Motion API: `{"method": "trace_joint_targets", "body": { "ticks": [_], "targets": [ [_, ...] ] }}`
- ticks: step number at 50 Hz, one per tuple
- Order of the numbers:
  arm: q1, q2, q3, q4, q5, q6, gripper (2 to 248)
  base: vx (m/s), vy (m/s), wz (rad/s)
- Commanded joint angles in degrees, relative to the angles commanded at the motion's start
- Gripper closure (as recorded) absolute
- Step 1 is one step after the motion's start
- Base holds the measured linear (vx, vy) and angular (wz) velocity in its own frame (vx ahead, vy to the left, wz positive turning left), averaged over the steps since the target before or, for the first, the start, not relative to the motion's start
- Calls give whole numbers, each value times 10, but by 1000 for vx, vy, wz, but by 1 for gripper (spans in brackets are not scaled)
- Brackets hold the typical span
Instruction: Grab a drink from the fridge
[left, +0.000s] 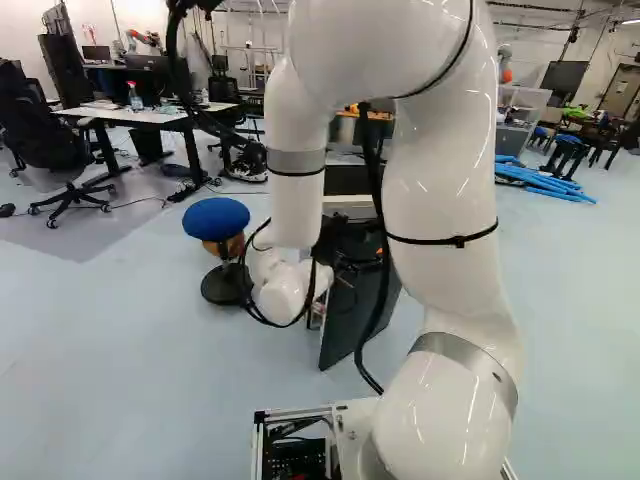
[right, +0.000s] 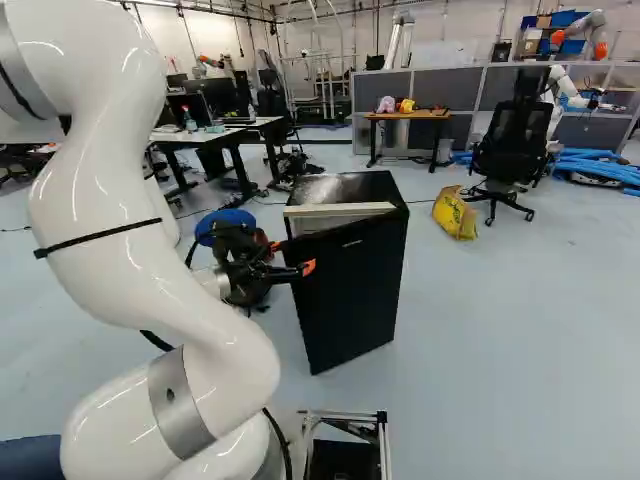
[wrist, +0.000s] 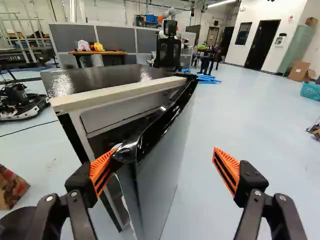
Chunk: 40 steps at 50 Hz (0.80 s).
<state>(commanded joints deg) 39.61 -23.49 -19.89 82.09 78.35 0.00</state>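
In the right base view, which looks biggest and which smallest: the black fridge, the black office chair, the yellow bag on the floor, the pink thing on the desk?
1. Black fridge
2. Black office chair
3. Yellow bag
4. Pink thing

**Compact black fridge, door ajar**

The fridge (right: 350, 186) is a box-shaped unit standing upright on the floor (right: 500, 330), at the middle of the right base view and partly hidden at the middle of the left base view. Its flat top is dark and glossy, with bright reflections. The door (wrist: 162, 187) stands partly open: its far side lies close to the cabinet, its near side away from it. The door's outer face is smooth, and its upper edge is shiny black. A pale strip (wrist: 112, 96) borders the cabinet's upper front; below it, a light grey panel (wrist: 117, 116) and a shadowed interior show through the gap.
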Motion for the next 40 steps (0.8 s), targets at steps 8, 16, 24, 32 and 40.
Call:
{"method": "trace_joint_targets", "body": {
  "ticks": [8,16,24,32,40],
  "targets": [
    [15,11,23,22,0,0,3,0,0,0],
    [32,21,49,49,0,0,3,0,0,0],
    [52,31,75,77,0,0,3,0,0,0],
    [72,38,101,108,0,0,3,0,0,0],
    [77,40,115,139,3,0,3,0,0,0]
  ]
}}
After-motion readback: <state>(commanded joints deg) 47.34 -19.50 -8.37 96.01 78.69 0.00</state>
